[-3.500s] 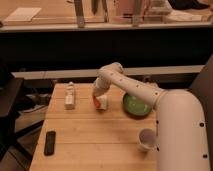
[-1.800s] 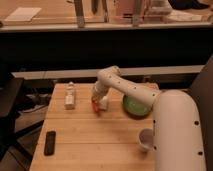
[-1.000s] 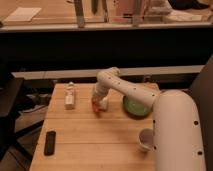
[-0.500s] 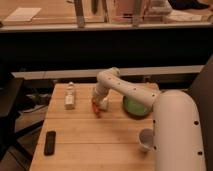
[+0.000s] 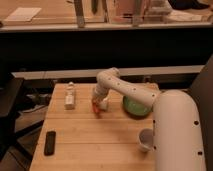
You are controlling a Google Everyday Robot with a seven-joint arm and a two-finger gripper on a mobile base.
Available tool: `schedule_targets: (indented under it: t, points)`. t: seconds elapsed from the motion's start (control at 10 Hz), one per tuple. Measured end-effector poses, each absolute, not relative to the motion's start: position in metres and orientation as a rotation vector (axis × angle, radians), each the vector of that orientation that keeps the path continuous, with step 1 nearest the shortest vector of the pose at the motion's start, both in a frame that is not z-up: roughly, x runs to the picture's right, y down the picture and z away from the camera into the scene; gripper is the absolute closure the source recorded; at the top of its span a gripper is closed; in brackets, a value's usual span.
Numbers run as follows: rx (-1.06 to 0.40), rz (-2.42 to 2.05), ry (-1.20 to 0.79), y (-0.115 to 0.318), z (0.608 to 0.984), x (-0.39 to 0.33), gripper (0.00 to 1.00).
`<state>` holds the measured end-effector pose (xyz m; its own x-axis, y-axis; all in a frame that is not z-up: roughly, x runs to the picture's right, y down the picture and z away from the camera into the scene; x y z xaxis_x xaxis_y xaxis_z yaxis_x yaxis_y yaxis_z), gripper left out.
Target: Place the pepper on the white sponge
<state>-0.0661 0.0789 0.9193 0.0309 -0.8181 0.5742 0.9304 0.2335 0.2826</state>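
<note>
A pale wooden table [image 5: 90, 147] fills the lower middle of the camera view, and the robot's white arm [image 5: 131, 91] reaches across it from the right, bent at an elbow near the table's far edge. The gripper [image 5: 99, 104] is down low over the middle of the far half of the table, close to the surface or on it. The pepper [image 5: 97, 109], a small red-orange shape, sits right at the gripper's tip, on its near left side. Whether the gripper is clamped on the pepper or merely against it cannot be told from here. A white bottle is near the table's far left corner, with its cap at the far end; it is well apart from the pepper, to the left of it. A green bowl [image 5: 135, 107] rests just right of the gripper, partly behind the arm. A white cup [image 5: 146, 139] stands upright near the table's near right edge, beside the robot's body. A flat black device [image 5: 50, 142] lies near the near left corner.
</note>
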Motion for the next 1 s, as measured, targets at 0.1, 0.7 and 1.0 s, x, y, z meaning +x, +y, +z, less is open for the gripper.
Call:
schedule_targets:
  t: [0.1, 0.7, 1.0]
  points:
    - [-0.166, -1.346, -0.727, 0.076, 0.919, -0.064, 0.74]
    - [-0.067, -1.271, -0.682, 0.062, 0.916, -0.028, 0.90]
    - [-0.079, -1.293, -0.693, 0.062, 0.915, -0.034, 0.62]
